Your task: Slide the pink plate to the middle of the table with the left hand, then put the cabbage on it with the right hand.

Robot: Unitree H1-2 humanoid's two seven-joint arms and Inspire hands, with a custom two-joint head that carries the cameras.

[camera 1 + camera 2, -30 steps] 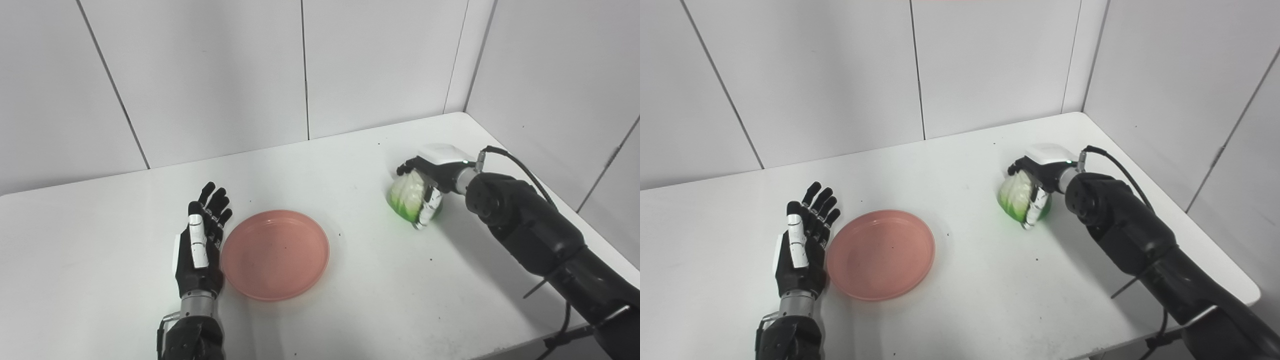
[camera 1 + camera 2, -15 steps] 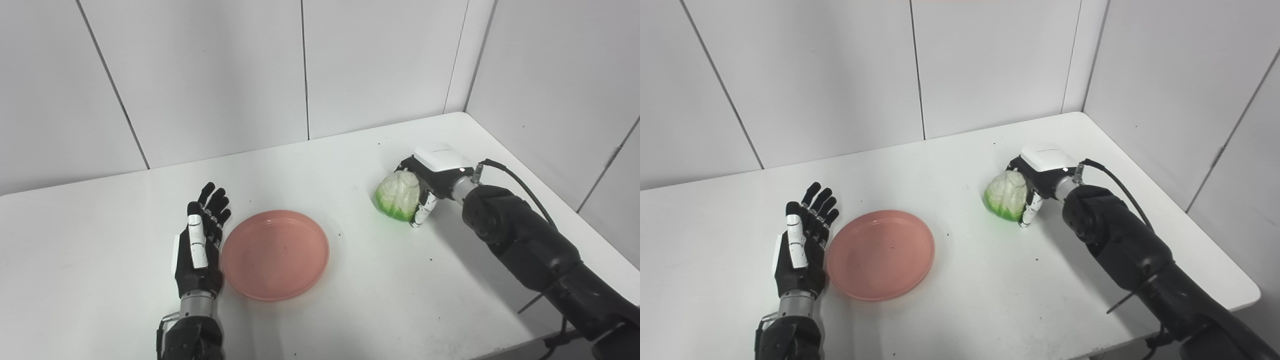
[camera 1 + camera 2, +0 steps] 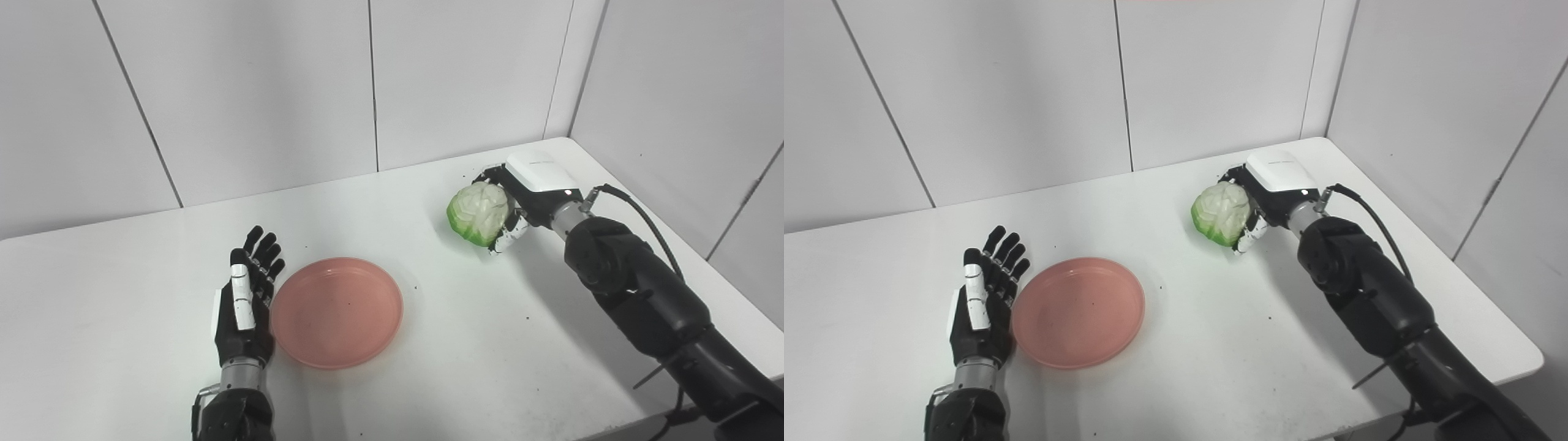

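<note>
Right hand (image 3: 520, 202) clamped around the cabbage (image 3: 479, 212), held clear above the desk (image 3: 465, 343), well right of the pink plate (image 3: 337, 311); left hand (image 3: 245, 300) flat, fingers spread, empty, just beside the plate's left rim; the cabbage looks rounded, light, probably smooth, so a wide wrap around its middle suits best.

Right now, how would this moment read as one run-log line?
phase: carrying cabbage | right hand: shut on cabbage, above table | left hand: open beside pink plate | plate: empty
</note>
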